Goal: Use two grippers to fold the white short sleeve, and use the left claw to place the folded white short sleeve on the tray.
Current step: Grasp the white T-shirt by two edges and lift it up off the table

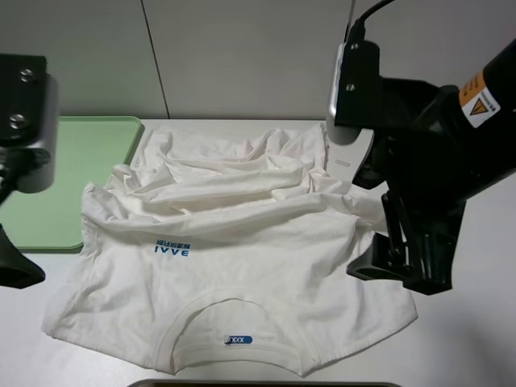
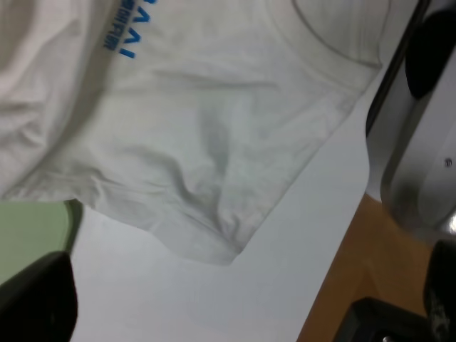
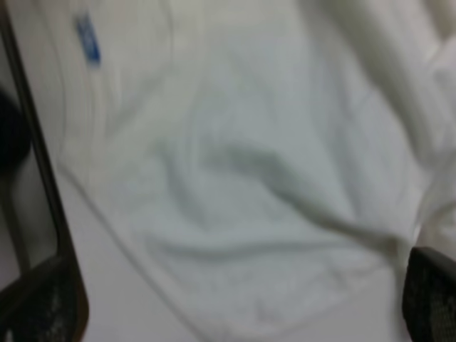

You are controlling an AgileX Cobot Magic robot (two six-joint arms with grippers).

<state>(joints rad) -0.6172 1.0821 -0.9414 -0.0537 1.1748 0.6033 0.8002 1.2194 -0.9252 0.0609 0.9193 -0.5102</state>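
Large white cotton T-shirt (image 1: 234, 266): centre of table (image 1: 468, 339), unfolded, rumpled, collar at 6 o'clock. Flat pale-green plastic tray (image 1: 89, 161): 10 o'clock, shirt edge overlapping. Left claw (image 1: 12, 262), 9 o'clock; right claw (image 1: 403, 270), 3 o'clock: jaws apart, empty. Folding, placing judged outstanding.

Rumpled wht tee (image 1: 242, 242) overlaps tray (image 1: 76, 157) edge.

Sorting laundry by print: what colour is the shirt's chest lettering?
The lettering is blue; exterior high view shows it best.
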